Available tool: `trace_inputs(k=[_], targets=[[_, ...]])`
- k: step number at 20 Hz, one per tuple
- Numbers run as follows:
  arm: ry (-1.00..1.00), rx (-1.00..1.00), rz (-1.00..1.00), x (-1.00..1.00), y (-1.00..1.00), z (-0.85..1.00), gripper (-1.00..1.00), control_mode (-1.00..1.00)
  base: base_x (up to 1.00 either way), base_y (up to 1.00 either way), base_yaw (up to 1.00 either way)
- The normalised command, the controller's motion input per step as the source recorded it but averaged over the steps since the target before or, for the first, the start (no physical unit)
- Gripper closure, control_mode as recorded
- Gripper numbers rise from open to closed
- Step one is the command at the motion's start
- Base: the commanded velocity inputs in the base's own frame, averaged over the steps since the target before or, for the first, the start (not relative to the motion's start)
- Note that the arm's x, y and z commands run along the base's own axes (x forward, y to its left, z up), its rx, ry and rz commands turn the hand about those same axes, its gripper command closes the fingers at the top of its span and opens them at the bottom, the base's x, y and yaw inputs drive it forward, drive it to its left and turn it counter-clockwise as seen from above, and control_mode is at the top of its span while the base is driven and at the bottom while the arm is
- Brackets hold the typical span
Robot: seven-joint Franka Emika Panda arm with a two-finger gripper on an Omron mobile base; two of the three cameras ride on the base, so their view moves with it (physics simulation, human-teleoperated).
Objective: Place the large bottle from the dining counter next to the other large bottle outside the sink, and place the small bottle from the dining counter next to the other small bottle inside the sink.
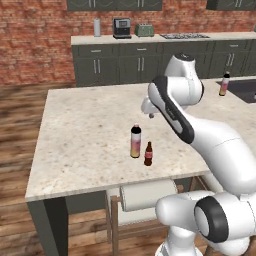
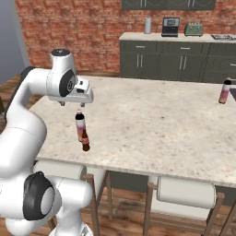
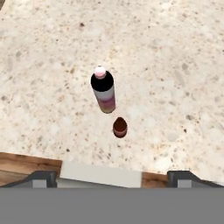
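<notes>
Above the beige speckled stone dining counter (image 1: 80, 130), the white two-finger gripper (image 2: 69, 103) is hovering, fingers apparently spread wide, over the upright pink-to-orange large bottle (image 1: 135, 141) and the dark cola-style small bottle (image 1: 148, 154) beside it.

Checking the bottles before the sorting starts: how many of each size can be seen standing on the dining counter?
Large bottles: 2, the large bottle and the other large bottle
Small bottles: 1, the small bottle
Total: 3
</notes>
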Motion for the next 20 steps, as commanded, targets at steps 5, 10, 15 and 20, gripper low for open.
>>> trace_inputs(k=[5,10,15,20], targets=[[0.07,0.00,0.00,0.42,0.25,0.00,-1.00,-1.00,0.00,0.00,0.00],[0.04,0.00,0.00,0.25,0.21,-0.22,-1.00,-1.00,0.00,0.00,0.00],[0.02,0.00,0.00,0.25,0.15,-0.31,-1.00,-1.00,0.00,0.00,0.00],[0.00,-0.02,0.00,0.26,0.00,-0.21,-1.00,-1.00,0.00,0.00,0.00]])
